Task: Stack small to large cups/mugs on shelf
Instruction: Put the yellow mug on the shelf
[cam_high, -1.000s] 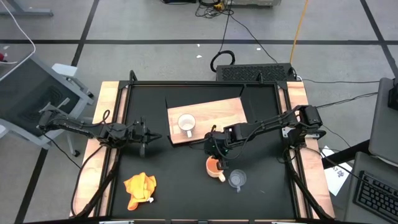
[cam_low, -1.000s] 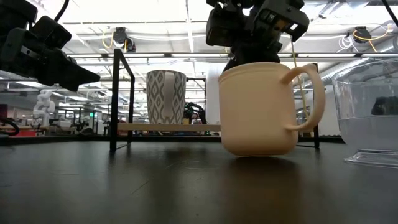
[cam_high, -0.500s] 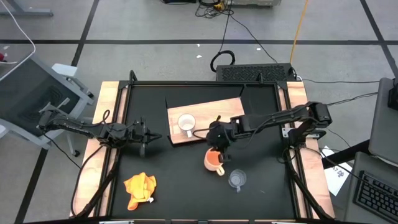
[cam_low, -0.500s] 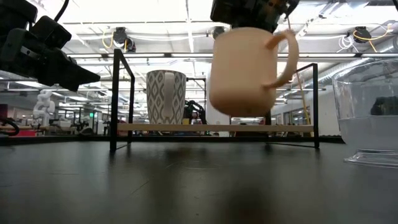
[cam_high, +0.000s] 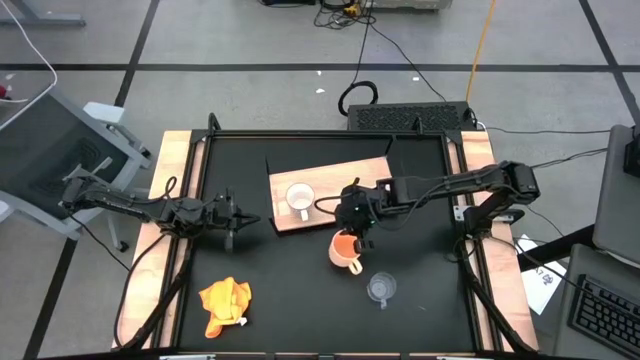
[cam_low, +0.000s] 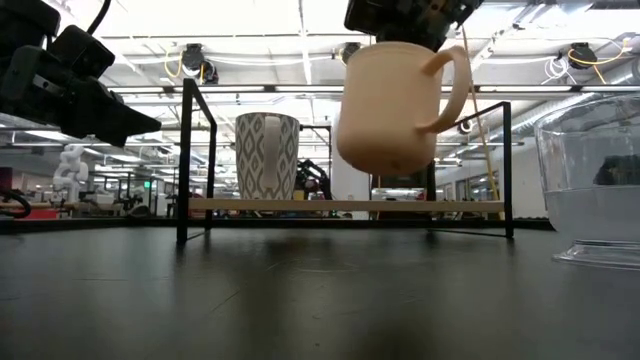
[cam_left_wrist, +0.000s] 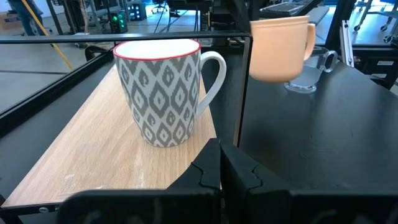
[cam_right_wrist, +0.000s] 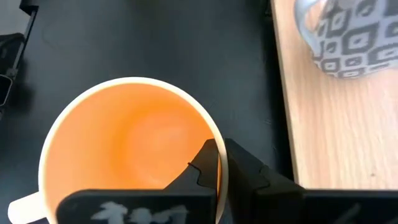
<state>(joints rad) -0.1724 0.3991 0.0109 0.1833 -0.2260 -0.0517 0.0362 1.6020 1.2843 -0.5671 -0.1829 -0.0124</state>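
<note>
The yellow-orange mug (cam_high: 344, 251) hangs tilted in the air near the shelf's near edge, with my right gripper (cam_high: 351, 231) shut on its rim. A white mug with a grey pattern (cam_high: 299, 198) stands upright on the light wooden shelf (cam_high: 345, 180). On the black table, nearer than the orange mug, stands the clear glass cup (cam_high: 379, 288). My left gripper (cam_high: 245, 218) waits shut to the left of the shelf, touching nothing; its wrist view shows the white mug (cam_left_wrist: 165, 90) close ahead. My right gripper pinches the orange mug's wall at the rim (cam_right_wrist: 212, 142), one finger inside the mug and one outside, on the side away from the handle (cam_low: 452, 85). The fingers slant down from above and from the table's right. The mug (cam_low: 392, 105) hangs tilted, clear of the table.
An orange-yellow cloth (cam_high: 224, 303) lies crumpled at the near left of the table. The shelf's thin black frame posts (cam_low: 186, 160) rise around the board. Bare board lies to the right of the white mug.
My right gripper has risen and gone toward the table's far edge, nearer the shelf, staying shut on the orange mug. The mug, which stood on the table, is now lifted clear and hangs tilted.
</note>
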